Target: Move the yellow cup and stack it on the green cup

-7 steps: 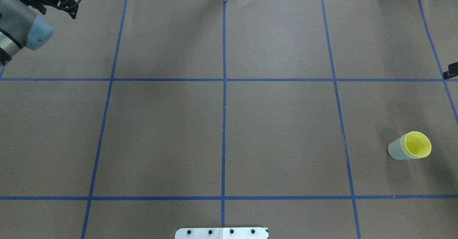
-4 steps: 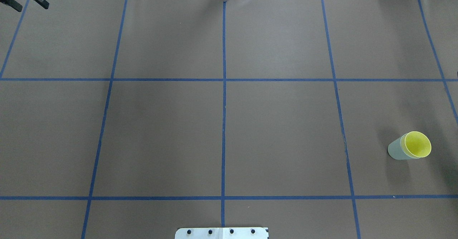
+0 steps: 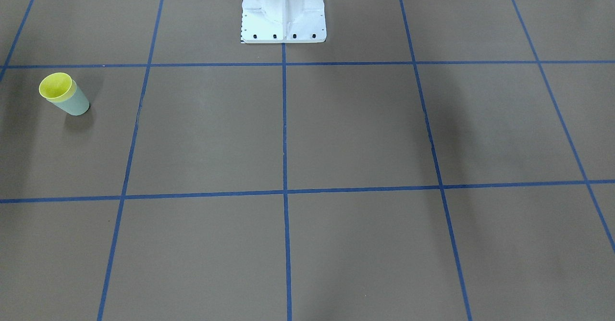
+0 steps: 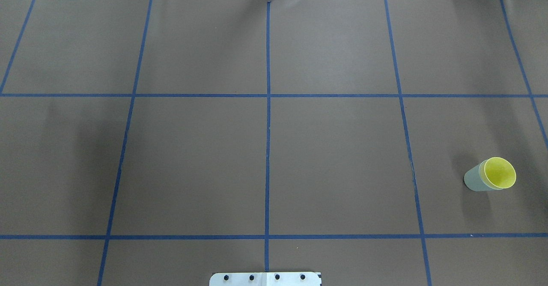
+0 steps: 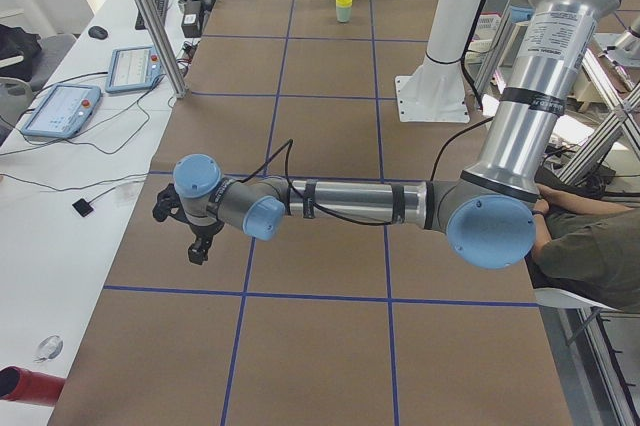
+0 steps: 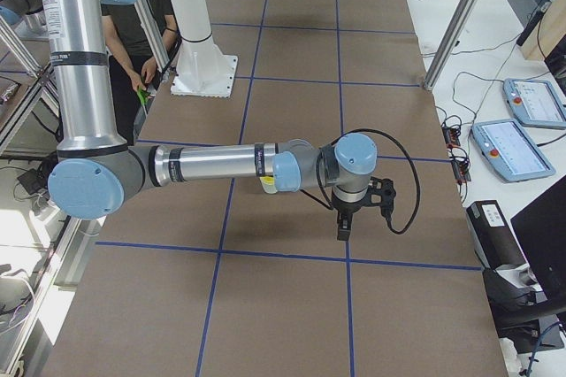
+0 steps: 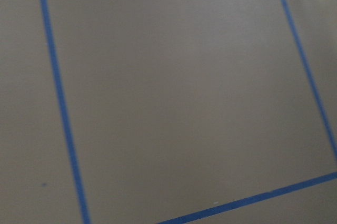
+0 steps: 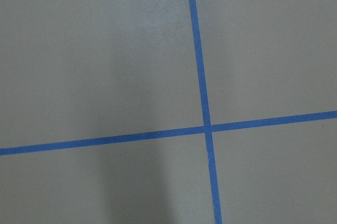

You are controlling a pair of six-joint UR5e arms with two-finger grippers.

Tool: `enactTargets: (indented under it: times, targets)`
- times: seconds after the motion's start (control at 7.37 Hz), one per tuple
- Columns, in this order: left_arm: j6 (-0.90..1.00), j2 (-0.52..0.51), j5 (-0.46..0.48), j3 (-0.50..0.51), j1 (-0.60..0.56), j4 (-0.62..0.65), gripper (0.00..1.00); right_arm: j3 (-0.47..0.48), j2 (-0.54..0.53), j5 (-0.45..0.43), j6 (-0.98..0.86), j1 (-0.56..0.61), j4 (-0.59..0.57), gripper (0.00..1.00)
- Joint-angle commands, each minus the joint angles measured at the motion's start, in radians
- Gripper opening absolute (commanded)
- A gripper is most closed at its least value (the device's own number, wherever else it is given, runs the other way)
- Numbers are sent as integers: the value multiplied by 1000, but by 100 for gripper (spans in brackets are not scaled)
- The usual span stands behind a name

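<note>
You find the yellow cup (image 4: 500, 174) nested inside the green cup (image 4: 472, 180). The pair stands on the table (image 4: 334, 149) at the lower right of the overhead view and the upper left of the front-facing one. Your left gripper (image 5: 197, 253) hangs over the table at the left of the left-side view, well apart from the cups. Your right gripper (image 6: 343, 230) hangs right of centre in the right-side view. Both grippers' fingers are wide open, and they grasp nothing.
</note>
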Motion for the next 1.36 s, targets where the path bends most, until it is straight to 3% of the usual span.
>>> enactTargets:
  times: [0.0,0.14,0.27,0.95,1.22]
  targets:
    - [17,6,9,-124,-2,307,100,-1,3,1,-26,4,-16,100]
    - [18,47,9,-200,-5,372,100,5,4,-2,-49,4,-16,100]
    - [24,107,11,-220,1,335,100,7,3,10,-58,4,-18,100]
    - [86,115,1,-225,-1,285,100,-34,0,-15,-60,-2,-15,100]
    - [83,114,-41,-216,2,279,100,-9,7,-4,-57,-2,-15,100]
